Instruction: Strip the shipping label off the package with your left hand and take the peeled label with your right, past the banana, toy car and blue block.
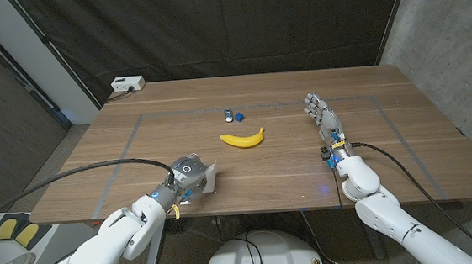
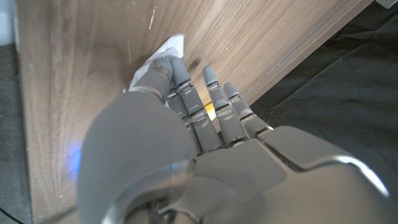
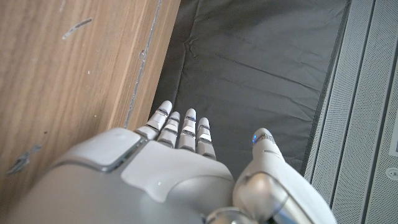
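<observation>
My left hand (image 1: 185, 175) is near the table's front edge and grips a small white package (image 1: 208, 180), which stands tilted up off the wood. In the left wrist view the fingers (image 2: 186, 87) curl over the package's white corner (image 2: 172, 46); the label cannot be told apart from the package. My right hand (image 1: 323, 117) is at the right of the table, fingers straight and apart, holding nothing; its palm (image 3: 161, 174) faces the wrist camera. Between the hands lies a yellow banana (image 1: 243, 138). Behind it are a small toy car (image 1: 228, 114) and a blue block (image 1: 239, 114), side by side.
A white power strip (image 1: 127, 84) sits at the table's far left corner. Grey tape lines (image 1: 131, 140) mark a rectangle on the wooden top. Black curtains hang behind the table. Cables trail from both forearms over the front edge.
</observation>
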You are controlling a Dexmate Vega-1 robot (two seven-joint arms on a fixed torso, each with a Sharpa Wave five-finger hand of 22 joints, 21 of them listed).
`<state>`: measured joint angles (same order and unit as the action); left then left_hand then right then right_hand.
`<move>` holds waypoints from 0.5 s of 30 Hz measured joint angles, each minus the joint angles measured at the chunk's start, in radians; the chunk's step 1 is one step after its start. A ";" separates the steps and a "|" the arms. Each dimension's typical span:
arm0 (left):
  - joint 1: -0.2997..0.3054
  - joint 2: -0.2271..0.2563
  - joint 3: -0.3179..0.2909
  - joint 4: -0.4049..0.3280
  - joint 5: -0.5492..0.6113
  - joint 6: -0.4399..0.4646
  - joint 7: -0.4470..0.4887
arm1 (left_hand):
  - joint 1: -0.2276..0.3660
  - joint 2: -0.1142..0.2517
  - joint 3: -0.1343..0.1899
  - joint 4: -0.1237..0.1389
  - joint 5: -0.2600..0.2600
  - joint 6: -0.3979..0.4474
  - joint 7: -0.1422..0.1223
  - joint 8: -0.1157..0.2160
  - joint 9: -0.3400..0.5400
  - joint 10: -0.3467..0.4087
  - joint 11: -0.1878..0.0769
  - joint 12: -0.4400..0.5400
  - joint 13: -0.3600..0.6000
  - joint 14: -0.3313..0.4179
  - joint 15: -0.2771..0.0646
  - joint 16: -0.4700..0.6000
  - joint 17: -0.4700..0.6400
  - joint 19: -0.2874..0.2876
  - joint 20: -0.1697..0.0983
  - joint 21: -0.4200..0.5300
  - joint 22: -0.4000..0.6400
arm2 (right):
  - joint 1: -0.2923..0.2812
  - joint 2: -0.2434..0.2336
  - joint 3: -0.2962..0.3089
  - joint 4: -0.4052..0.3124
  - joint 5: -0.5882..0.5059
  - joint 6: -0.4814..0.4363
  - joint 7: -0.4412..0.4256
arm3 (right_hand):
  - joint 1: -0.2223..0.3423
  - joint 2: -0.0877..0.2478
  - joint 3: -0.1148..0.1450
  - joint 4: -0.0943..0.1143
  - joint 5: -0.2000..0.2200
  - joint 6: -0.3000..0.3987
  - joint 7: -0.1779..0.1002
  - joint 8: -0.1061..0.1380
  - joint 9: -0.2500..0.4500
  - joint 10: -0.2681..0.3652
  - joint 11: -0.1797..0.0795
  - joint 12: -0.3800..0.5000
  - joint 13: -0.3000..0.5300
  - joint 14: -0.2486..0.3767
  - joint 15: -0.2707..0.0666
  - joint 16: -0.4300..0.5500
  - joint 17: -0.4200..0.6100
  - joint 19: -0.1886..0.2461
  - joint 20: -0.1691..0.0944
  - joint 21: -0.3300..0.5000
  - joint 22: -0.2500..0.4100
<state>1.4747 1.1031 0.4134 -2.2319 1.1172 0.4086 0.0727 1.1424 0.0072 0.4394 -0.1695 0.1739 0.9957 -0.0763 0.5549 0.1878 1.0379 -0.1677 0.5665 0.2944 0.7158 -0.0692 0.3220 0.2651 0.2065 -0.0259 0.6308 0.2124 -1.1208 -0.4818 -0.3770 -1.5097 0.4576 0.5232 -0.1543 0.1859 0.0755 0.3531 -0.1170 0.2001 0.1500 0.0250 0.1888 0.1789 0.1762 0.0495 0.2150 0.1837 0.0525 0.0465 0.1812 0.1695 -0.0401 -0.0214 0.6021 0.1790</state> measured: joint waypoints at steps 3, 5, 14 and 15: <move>0.005 -0.016 0.000 0.013 -0.008 0.009 0.058 | 0.002 0.002 -0.003 0.003 0.000 0.008 0.003 -0.001 0.001 0.000 0.000 0.001 0.000 0.008 -0.002 0.000 0.004 0.000 0.000 0.007 0.000 | 0.003 0.001 -0.001 0.000 -0.001 -0.003 -0.001 | 0.000 0.000 0.000 0.000 0.000 0.000 0.000 0.000 0.000 0.000 0.000 0.000 0.000 0.000 0.000 0.000 0.000 0.004 0.004 0.000 0.000; 0.009 -0.028 -0.003 0.022 -0.023 0.014 0.123 | 0.002 0.002 -0.004 0.004 0.000 0.008 0.002 -0.001 0.001 -0.003 -0.003 0.001 0.010 0.008 -0.002 0.000 0.007 0.000 0.000 0.007 0.000 | 0.006 0.001 -0.003 0.001 -0.002 -0.006 -0.001 | 0.000 0.000 0.000 0.000 0.000 0.000 0.000 0.000 0.000 0.000 0.000 0.000 0.000 0.000 0.000 0.000 0.000 0.007 0.007 -0.004 0.000; 0.042 -0.063 -0.046 0.036 -0.146 -0.002 0.299 | -0.155 0.021 -0.110 0.142 0.008 -0.118 -0.002 -0.069 0.019 -0.179 -0.021 -0.039 0.051 -0.107 0.008 -0.092 0.010 -0.055 0.023 0.024 0.004 | 0.017 0.002 -0.008 0.002 -0.004 -0.017 -0.002 | 0.000 0.000 0.000 0.000 0.000 0.000 -0.008 0.000 0.000 0.000 0.000 0.000 0.000 0.000 0.000 0.000 0.000 0.007 0.007 -0.007 0.000; 0.042 -0.063 -0.046 0.036 -0.166 -0.010 0.304 | -0.201 0.012 -0.127 0.158 0.013 -0.157 -0.005 -0.091 0.012 -0.219 -0.015 -0.058 0.045 -0.138 0.011 -0.108 0.013 -0.074 0.030 0.024 0.004 | 0.019 0.002 -0.008 0.003 -0.004 -0.017 -0.002 | 0.000 0.000 0.000 0.000 0.000 0.000 -0.008 0.000 0.000 0.000 0.000 0.000 0.000 0.000 0.000 0.000 0.000 0.007 0.007 -0.007 0.000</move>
<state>1.5171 1.0404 0.3669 -2.1962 0.9510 0.3986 0.3766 0.9416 0.0188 0.3123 -0.0112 0.1867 0.8387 -0.0812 0.4636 0.1999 0.8187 -0.1831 0.5086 0.3390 0.5773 -0.0581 0.2141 0.2783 0.1326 0.0045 0.6548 0.2167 -1.1023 -0.4801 -0.3851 -1.5070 0.4537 0.5067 -0.1568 0.1859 0.0755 0.3531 -0.1170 0.2001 0.1500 0.0174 0.1888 0.1789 0.1761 0.0495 0.2150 0.1837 0.0525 0.0465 0.1812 0.1695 -0.0328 -0.0141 0.5953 0.1790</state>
